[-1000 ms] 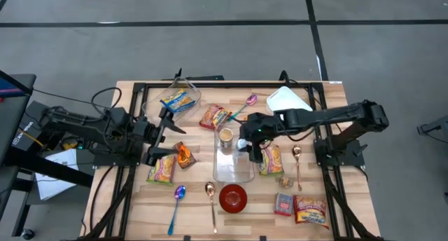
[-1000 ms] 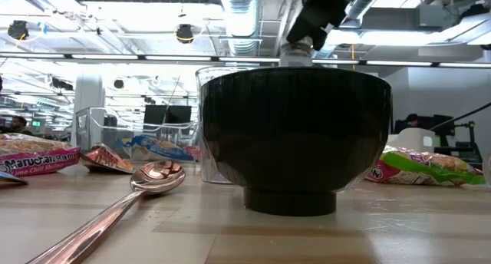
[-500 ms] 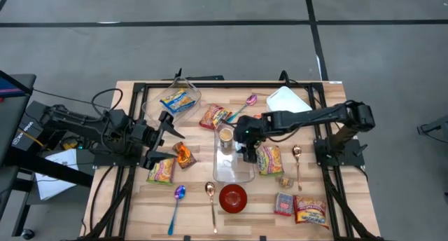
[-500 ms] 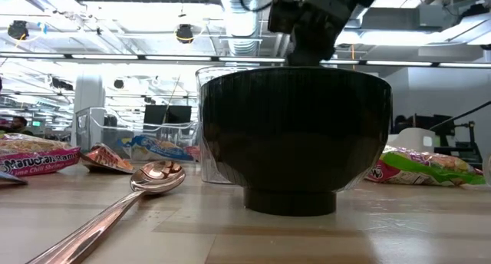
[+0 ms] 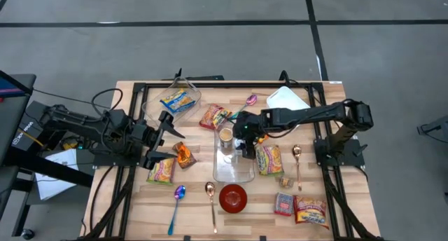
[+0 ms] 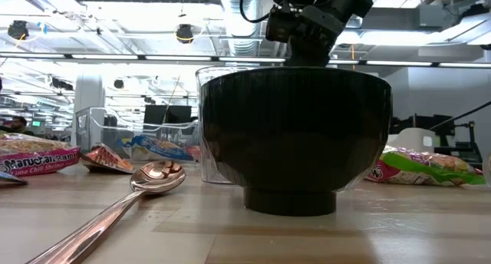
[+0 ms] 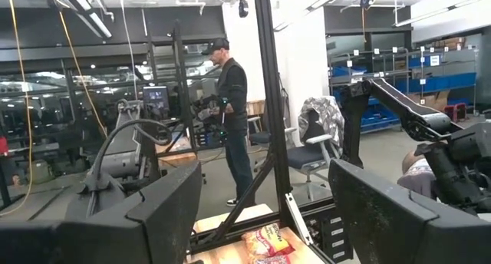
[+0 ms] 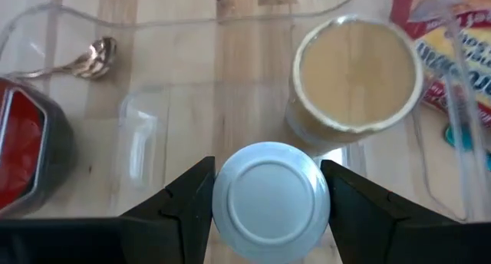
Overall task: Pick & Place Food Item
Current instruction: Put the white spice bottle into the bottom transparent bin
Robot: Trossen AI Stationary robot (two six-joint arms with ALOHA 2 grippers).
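Holding white-lidded cup in right gripper at frame centre, directly above clear bin; we judge straight drop next. Left gripper wide, idle centre-left.

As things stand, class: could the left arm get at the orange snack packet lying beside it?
Probably yes. The left gripper stands open beside the orange snack packet, with nothing visible between them. The right gripper is busy over the clear container.
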